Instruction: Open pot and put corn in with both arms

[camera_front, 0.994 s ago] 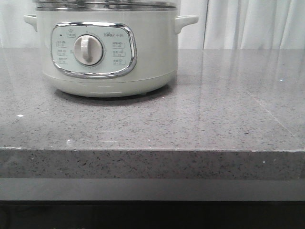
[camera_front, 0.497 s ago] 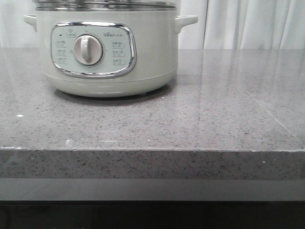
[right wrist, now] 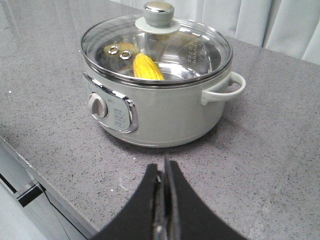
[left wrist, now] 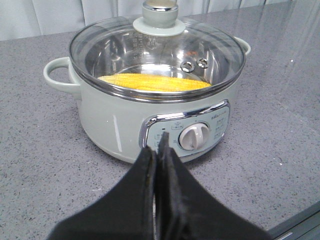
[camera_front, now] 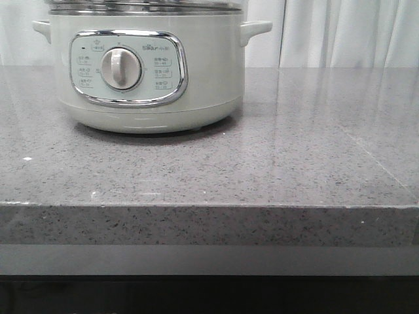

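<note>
The left gripper (left wrist: 159, 150) has its black fingers pressed together, holding nothing. The right gripper (right wrist: 164, 172) is likewise closed and empty. Neither shows in the front view.

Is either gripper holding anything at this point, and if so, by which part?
Nothing is held. The left gripper and right gripper are both shut on nothing, clear of the pot; the corn lies inside under the glass lid.

Even, soft daylight is seen in all views. Pale streaks from the curtains (camera_front: 340, 33) are mirrored on the glossy bench (camera_front: 314, 150) beside the pot (camera_front: 147, 72). A thin shadow is cast under the pot. Glare is noticed on its glass lid (left wrist: 155, 50). Focus is sharp throughout.
</note>
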